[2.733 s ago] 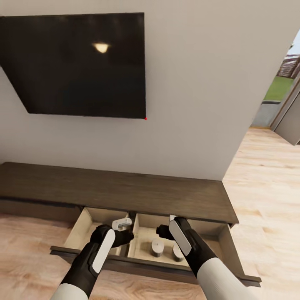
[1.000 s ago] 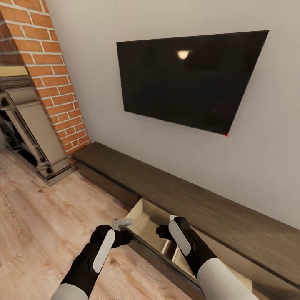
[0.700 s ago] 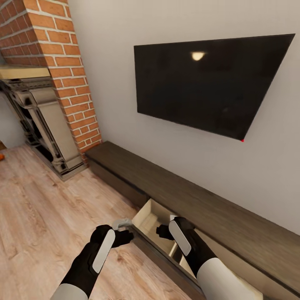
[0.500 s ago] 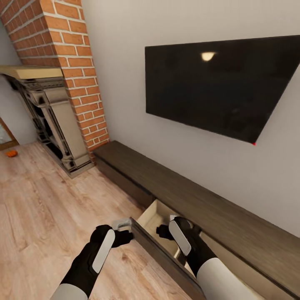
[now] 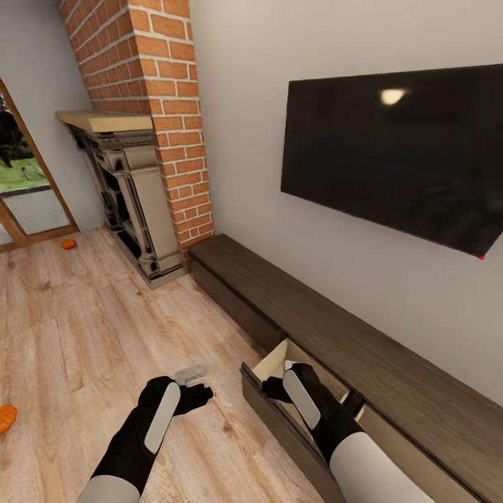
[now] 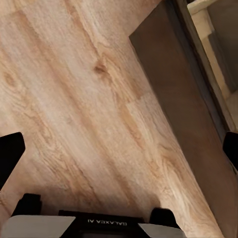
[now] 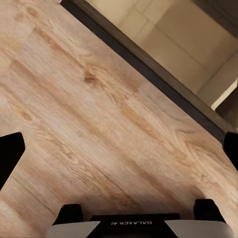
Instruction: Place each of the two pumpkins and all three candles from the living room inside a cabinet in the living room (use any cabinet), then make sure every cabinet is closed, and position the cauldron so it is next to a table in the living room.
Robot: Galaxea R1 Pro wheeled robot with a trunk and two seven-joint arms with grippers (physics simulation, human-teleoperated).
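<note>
1. While my base faces along the wall, both claws hang in front of me over the wood floor [image 5: 84, 328]. In the wrist views the left gripper [image 6: 119, 148] and the right gripper [image 7: 119, 148] each show dark fingertips at the far edges of the picture with bare boards between them, so both are spread wide and hold nothing.
2. Just beside my right forearm, the cabinet [image 5: 335, 328] has two drawers [image 5: 276, 409] pulled out, their pale insides showing. I cannot see into them well enough from here to say what lies in them. The right wrist view looks down on one drawer's dark front edge and beige floor.
3. Off my left side, at the very edge of the head view, a pumpkin [image 5: 5, 417] sits on the floor, partly cut off. It lies left of the left claw and well apart from it, so I judge the left arm to be the nearer one for it. Being round, it has no long axis to line up with.
4. Farther on, a second pumpkin [image 5: 68, 244] rests on the floor near the glass door [image 5: 28, 202], left of the fireplace [image 5: 129, 202] and brick chimney [image 5: 150, 77].
5. I judge the next move to be a drive towards the near pumpkin, not a reach.
</note>
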